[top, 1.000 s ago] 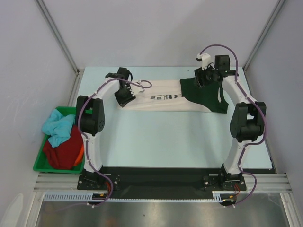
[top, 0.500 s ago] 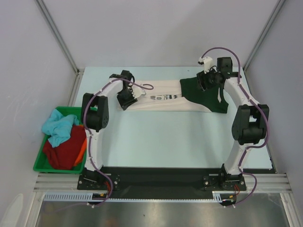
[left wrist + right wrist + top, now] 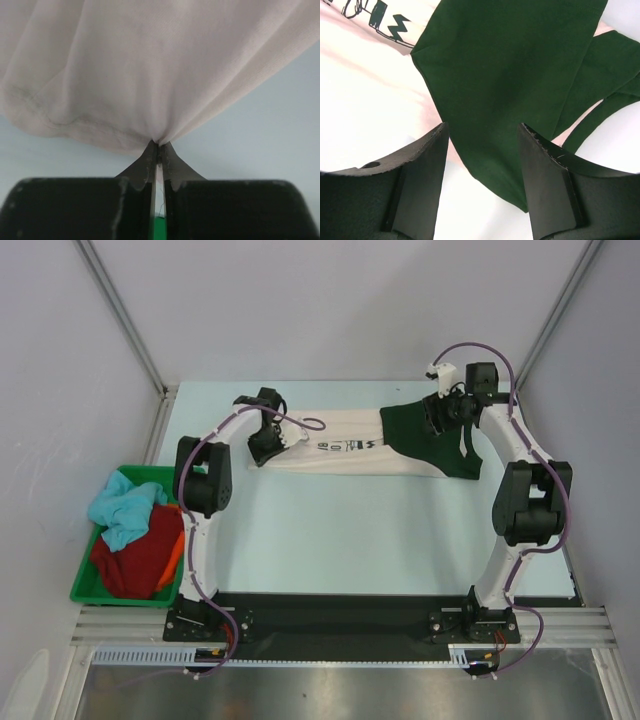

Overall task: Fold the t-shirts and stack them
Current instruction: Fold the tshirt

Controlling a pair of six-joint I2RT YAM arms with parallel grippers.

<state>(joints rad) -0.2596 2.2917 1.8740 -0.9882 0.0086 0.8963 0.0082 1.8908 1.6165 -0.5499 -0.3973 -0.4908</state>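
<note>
A cream t-shirt [image 3: 345, 453] with black lettering lies stretched across the far part of the table. A dark green t-shirt [image 3: 432, 440] lies over its right end. My left gripper [image 3: 262, 447] is shut on the cream shirt's left end; in the left wrist view the cloth [image 3: 150, 65] bunches at the pinched fingertips [image 3: 158, 146]. My right gripper [image 3: 437, 418] is open above the green shirt's far edge; in the right wrist view the green cloth [image 3: 515, 65] lies between and beyond the spread fingers [image 3: 427, 160], untouched.
A green bin [image 3: 92, 585] at the left table edge holds light blue [image 3: 125, 508], dark red [image 3: 135, 562] and orange cloth. The light blue table [image 3: 350, 540] has metal frame posts at its far corners and white walls around.
My right gripper has moved a little right and nearer over the green shirt. My left gripper moved down slightly and closed on the cream shirt's end.
</note>
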